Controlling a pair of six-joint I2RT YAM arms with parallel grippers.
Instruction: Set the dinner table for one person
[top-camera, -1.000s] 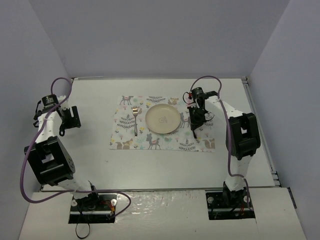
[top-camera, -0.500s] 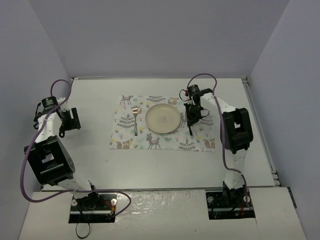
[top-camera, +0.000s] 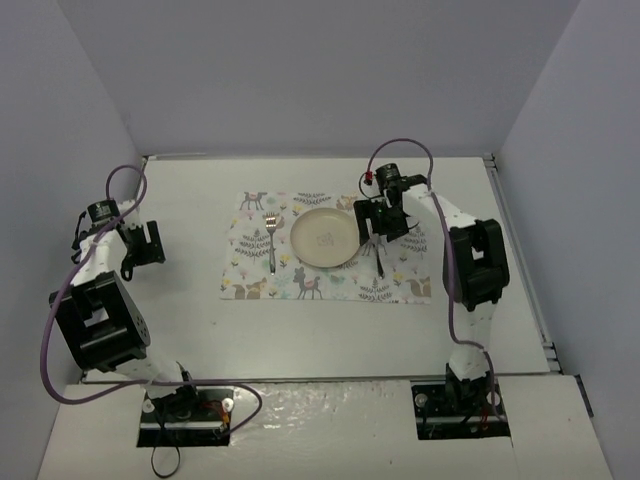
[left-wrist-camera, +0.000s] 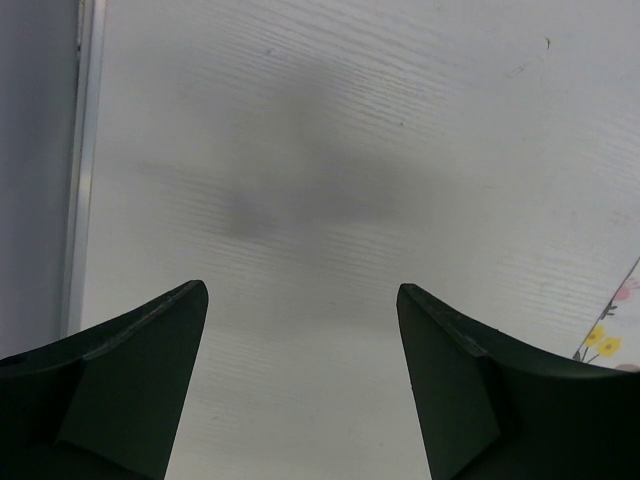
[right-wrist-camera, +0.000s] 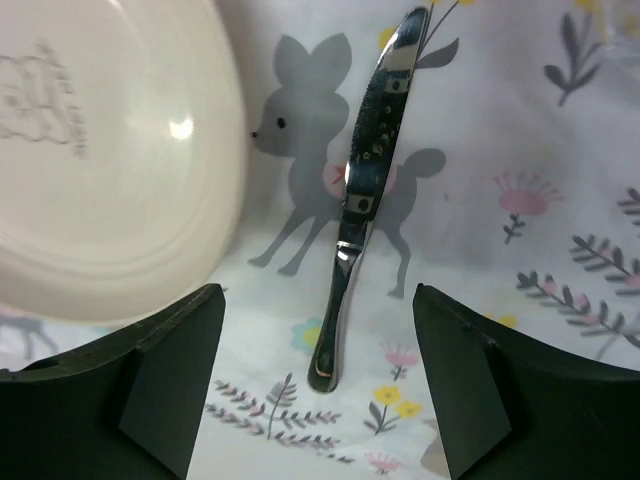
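Note:
On the white dinner table (top-camera: 300, 330) lies a printed placemat (top-camera: 330, 287). A cream plate (top-camera: 326, 237) sits on its middle, with a fork (top-camera: 270, 243) to the left. A metal knife (top-camera: 379, 262) lies flat on the placemat just right of the plate. My right gripper (top-camera: 381, 222) hovers open over it. In the right wrist view the knife (right-wrist-camera: 365, 190) lies free between the spread fingers of the right gripper (right-wrist-camera: 318, 290), beside the plate (right-wrist-camera: 110, 170). My left gripper (top-camera: 140, 243) stands open and empty over bare table (left-wrist-camera: 330, 150) at the far left.
Pale grey-lilac walls (top-camera: 300, 80) close in the table at the back and on both sides. A corner of the placemat (left-wrist-camera: 610, 335) shows at the right edge of the left wrist view. A purple cable (top-camera: 400, 150) loops above the right wrist.
My right gripper has opened and let go of the knife, which now lies on the placemat right of the plate. The right wrist shifted slightly left and back. The left arm barely moved.

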